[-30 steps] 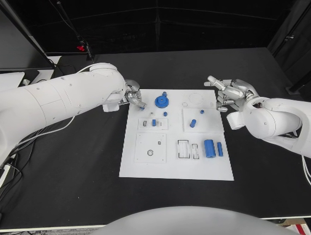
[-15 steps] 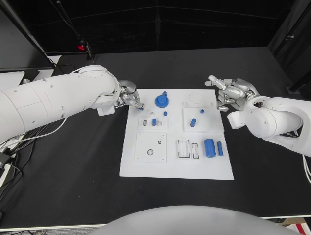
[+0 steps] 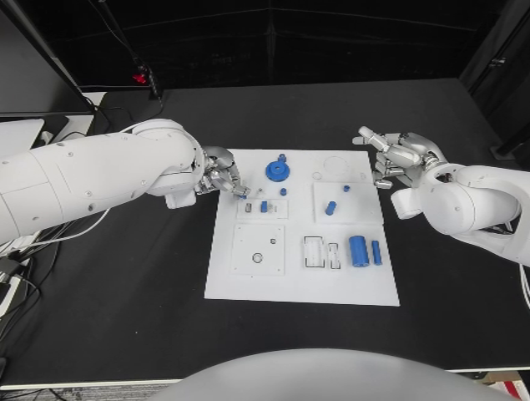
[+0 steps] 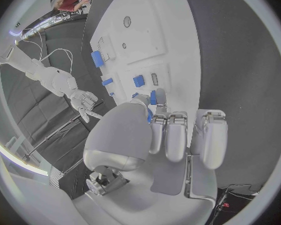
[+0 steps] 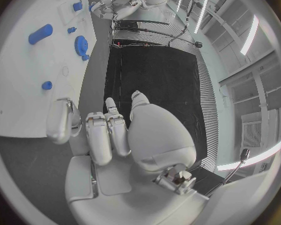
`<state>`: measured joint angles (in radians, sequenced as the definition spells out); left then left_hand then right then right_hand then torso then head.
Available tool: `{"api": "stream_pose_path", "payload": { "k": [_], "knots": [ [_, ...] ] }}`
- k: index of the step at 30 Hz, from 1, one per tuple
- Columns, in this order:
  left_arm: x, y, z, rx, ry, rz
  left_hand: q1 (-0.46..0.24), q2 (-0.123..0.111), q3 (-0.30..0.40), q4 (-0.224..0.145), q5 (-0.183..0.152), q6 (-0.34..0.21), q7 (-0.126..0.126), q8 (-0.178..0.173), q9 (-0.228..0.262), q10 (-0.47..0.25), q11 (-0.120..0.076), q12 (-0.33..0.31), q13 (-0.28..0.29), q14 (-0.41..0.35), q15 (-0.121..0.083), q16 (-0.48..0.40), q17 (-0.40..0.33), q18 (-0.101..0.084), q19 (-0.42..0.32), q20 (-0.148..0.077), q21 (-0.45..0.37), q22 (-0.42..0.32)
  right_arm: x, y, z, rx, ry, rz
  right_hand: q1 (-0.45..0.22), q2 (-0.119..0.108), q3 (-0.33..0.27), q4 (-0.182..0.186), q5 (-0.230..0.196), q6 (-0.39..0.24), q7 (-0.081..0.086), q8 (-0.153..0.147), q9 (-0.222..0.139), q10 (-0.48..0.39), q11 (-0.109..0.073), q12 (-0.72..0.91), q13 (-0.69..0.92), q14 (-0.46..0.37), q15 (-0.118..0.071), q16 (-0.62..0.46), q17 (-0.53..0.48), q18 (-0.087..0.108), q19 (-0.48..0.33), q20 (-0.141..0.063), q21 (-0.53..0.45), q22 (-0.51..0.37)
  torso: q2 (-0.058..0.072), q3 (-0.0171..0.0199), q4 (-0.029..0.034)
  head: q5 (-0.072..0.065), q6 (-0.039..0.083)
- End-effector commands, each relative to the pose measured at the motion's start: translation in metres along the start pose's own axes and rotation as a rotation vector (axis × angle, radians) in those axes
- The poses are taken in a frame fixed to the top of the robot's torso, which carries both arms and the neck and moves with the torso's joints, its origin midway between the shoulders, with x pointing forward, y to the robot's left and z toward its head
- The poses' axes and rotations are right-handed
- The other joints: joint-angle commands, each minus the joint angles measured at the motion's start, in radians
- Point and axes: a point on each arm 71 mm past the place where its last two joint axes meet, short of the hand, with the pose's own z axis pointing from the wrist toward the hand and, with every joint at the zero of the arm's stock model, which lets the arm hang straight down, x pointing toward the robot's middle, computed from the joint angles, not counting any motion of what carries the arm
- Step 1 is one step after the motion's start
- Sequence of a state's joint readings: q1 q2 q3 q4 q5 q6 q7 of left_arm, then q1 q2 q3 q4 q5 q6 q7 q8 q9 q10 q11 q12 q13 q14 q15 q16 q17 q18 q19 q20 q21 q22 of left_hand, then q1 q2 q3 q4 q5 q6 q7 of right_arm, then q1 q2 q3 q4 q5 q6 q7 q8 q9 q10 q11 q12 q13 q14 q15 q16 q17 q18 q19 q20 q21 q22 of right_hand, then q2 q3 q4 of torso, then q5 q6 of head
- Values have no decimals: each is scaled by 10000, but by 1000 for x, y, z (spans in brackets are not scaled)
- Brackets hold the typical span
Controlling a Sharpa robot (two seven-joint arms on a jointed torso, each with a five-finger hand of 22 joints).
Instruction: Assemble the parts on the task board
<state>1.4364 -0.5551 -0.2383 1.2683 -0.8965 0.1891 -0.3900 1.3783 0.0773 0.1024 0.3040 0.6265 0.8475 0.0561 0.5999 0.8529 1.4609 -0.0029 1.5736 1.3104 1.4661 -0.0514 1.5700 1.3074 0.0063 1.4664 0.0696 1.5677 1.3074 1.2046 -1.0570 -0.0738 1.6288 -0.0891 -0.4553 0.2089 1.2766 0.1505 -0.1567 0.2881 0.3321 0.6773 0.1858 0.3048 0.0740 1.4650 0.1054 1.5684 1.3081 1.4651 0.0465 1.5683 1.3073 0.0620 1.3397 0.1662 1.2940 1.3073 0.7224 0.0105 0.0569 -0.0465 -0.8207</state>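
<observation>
The white task board lies mid-table. On it are a blue gear, a blue peg, a thick blue cylinder with a slim blue bar beside it, and a few small blue studs. My left hand hovers over the board's left edge beside the small socket block. It pinches a small blue part at its fingertips. My right hand stays just off the board's far right corner, fingers apart and holding nothing. The right wrist view shows the gear and the board past those fingers.
Black table surrounds the board on all sides. A square plate with a round hole and a slotted plate sit on the board's near half. Cables trail off the table's left edge.
My left hand, with its small blue part, has moved nearer me along the board's left edge, from beside the gear to beside the socket block. The right hand has stayed put.
</observation>
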Motion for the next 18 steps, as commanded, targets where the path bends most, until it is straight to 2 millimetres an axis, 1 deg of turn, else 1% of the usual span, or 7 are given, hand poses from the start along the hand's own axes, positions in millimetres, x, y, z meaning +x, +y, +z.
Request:
{"api": "stream_pose_path", "payload": {
  "k": [1, 4, 7, 18],
  "knots": [
    [2, 2, -2, -580, -167, 29, 643, 501, 204, -120, 67, 40, -51, 62, 18, 1099, -35, -28, 2604, 1047, -77, 8, 2634, -63, 1044, -40, 31, 2634, 0, 1, 0, -88, -1, -8, 51, 10, -38, 8, 45, -44, -11, 24, 0, 1058, 66, 24, 2627, 1057, 94, 25, 2635, 168, -65, -20, -60, 1540, 3, -8, -5, 12, -12],
    [3, 1, -3, -651, -163, 81, 688, 452, 300, -131, 69, 31, -50, 56, 43, 1099, -33, -28, 2604, 1047, -76, 8, 2634, -63, 1044, -36, 31, 2634, 0, 1, 0, -83, -2, -7, 51, 10, -38, 8, 45, -44, -11, 24, 0, 1058, 66, 24, 2627, 1057, 94, 25, 2635, 168, -65, -20, -60, 1540, 3, -2, -2, 37, -49],
    [5, 1, -3, -701, -200, 177, 712, 429, 358, -131, 70, 28, -47, 54, 58, 1099, -32, -28, 2604, 1047, -76, 8, 2634, -63, 1044, -33, 31, 2634, 0, 1, 0, -79, 5, -4, 51, 10, -38, 8, 45, -44, -11, 24, 0, 1058, 66, 24, 2627, 1057, 94, 25, 2635, 168, -65, -20, -60, 1540, -1, 0, -7, 55, -56],
    [11, -4, 0, -712, -20, 637, 727, 415, 411, -123, 70, 27, -42, 52, 71, 1099, -29, -28, 2604, 1047, -77, 8, 2634, -63, 1044, -27, 31, 2634, 1, 0, -1, -58, 20, 2, 51, 10, -38, 8, 45, -44, -11, 24, 0, 1058, 66, 24, 2627, 1057, 94, 25, 2635, 168, -65, -20, -60, 1540, 3, -4, -17, 90, -105]
  ]
}}
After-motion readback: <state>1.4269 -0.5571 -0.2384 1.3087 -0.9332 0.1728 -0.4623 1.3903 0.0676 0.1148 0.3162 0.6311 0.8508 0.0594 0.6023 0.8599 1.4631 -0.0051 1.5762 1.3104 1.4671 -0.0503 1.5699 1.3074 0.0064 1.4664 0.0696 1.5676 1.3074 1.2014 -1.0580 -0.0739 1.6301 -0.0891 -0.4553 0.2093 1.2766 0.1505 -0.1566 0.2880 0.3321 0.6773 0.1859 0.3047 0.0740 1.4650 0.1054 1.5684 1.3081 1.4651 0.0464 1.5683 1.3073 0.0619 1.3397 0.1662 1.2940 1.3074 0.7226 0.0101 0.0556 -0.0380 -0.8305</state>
